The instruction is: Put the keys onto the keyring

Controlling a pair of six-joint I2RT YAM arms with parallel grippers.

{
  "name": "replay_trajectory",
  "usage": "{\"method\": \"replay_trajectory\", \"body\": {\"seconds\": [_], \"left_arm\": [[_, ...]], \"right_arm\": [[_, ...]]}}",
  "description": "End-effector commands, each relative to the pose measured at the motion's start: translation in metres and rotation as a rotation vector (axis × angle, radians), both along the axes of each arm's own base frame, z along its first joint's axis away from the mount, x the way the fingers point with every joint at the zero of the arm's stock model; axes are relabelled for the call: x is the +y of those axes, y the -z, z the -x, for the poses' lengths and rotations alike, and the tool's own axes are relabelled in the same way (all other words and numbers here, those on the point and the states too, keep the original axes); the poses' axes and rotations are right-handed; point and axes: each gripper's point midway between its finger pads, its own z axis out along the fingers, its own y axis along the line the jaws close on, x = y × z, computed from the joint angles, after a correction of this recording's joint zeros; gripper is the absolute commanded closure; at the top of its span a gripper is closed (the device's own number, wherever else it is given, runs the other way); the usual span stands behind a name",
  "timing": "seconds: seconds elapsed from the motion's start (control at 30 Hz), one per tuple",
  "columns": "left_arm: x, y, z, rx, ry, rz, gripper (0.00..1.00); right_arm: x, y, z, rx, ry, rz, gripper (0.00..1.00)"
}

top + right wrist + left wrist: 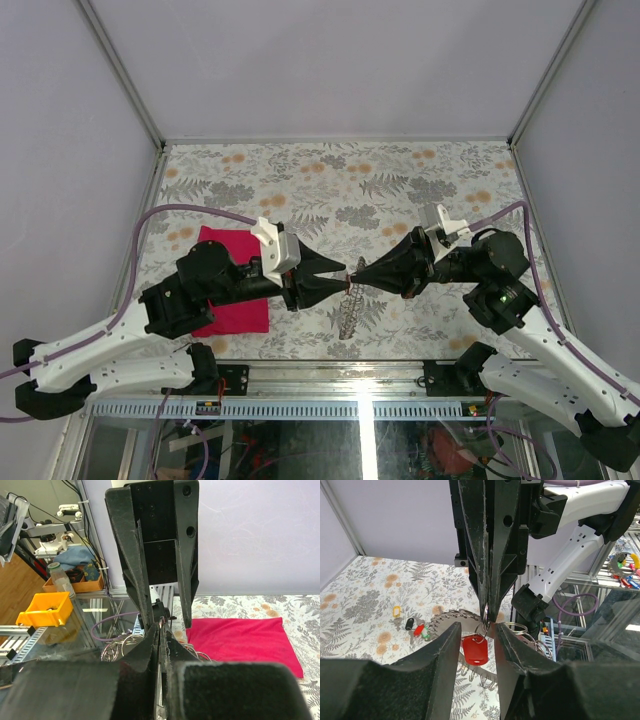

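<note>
1. Top view: the left gripper (pixel 342 276) and right gripper (pixel 360 277) meet tip to tip above the middle of the table (pixel 300 180), toward its near edge. The keyring (pixel 348 312) trails down below them as a grey strand. Whether its lower end rests on the table, I cannot tell. A pink cloth (pixel 235 300) lies by the near left corner. The keys are too small to make out here.

2. Left wrist view: this one gives the detail. The right gripper comes down from above with its fingers pressed together, apparently pinching a thin wire loop at the top of the keyring (pixel 447 621). A red key (pixel 475 650) hangs just under that pinch, between the left gripper's spread fingers (pixel 445 650) and seemingly free of both. I judge this as threading in hand – one key at the loop, not clearly seated. Other keys (pixel 415 627), yellow, black, red and green, lie on the table just beside the strand, so most of the job remains.

3. Right wrist view: only this view shows the left gripper's gap head-on – open, with nothing gripped. A few spare rings (pixel 120 647) sit below, and the cloth lies beyond them. The red key is hidden behind the right gripper's own closed fingers (pixel 150 652).

4. Next move, as I judge it: the left fingers need to close on the red key and work it around the wire, while the right keeps its pinch steady.
</note>
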Motion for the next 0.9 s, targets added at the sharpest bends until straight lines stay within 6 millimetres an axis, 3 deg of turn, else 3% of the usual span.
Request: {"method": "replay_trajectory", "body": {"seconds": [0.0, 0.33, 0.67, 0.87], "left_arm": [[-0.0035, -0.0164, 0.0036, -0.023, 0.022, 0.058, 0.67], [-0.0065, -0.0154, 0.0042, -0.027, 0.034, 0.047, 0.75], [-0.0033, -0.0222, 0.0051, -0.04, 0.031, 0.063, 0.77], [-0.003, -0.0185, 0.0041, -0.037, 0.025, 0.051, 0.89]], "right_arm": [[-0.0064, -0.0374, 0.0125, -0.098, -0.027, -0.085, 1.0], [-0.0064, -0.039, 0.0128, -0.1, -0.03, -0.087, 1.0], [-0.0028, -0.0326, 0.0108, -0.089, -0.041, -0.068, 1.0], [-0.0033, -0.0339, 0.0115, -0.091, -0.041, -0.071, 1.0]]}}
